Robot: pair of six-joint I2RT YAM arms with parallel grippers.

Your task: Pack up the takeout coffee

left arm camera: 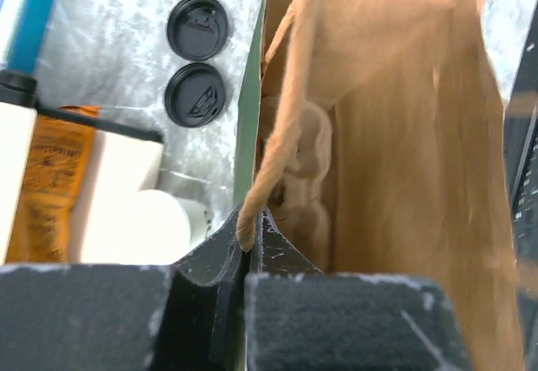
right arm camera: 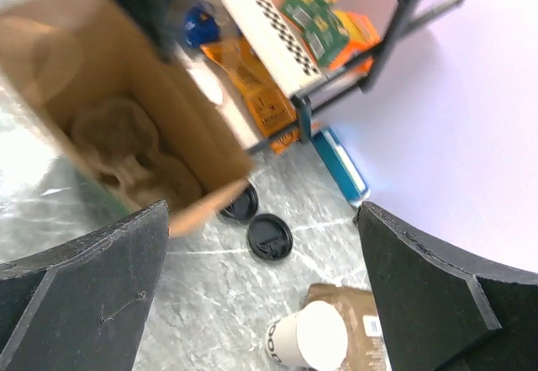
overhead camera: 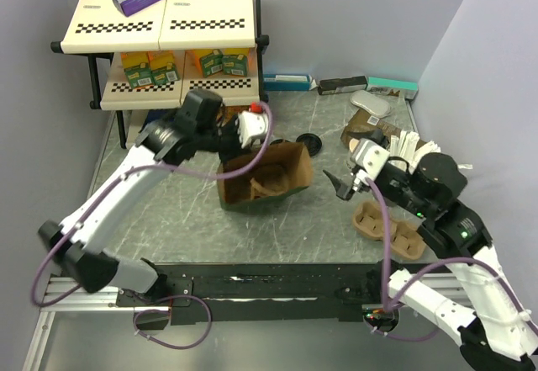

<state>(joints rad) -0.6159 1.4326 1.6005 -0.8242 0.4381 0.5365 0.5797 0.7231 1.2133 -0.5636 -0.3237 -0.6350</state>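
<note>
A white paper cup (right arm camera: 307,337) stands upright on a flat brown pouch (right arm camera: 349,304), seen in the right wrist view; in the top view I cannot pick it out. An open brown paper bag (overhead camera: 265,173) stands mid-table with a pulp tray (right arm camera: 126,156) inside. My left gripper (overhead camera: 262,140) is shut on the bag's twine handle (left arm camera: 273,135), which shows between its fingertips in the left wrist view (left arm camera: 248,224). My right gripper (overhead camera: 343,186) is open and empty right of the bag, jaws wide apart (right arm camera: 262,211).
A second brown pulp cup tray (overhead camera: 387,226) lies under my right arm. Two black lids (overhead camera: 309,144) lie behind the bag. A three-level rack (overhead camera: 160,18) with boxes stands back left. Packets and boxes (overhead camera: 370,85) line the back wall.
</note>
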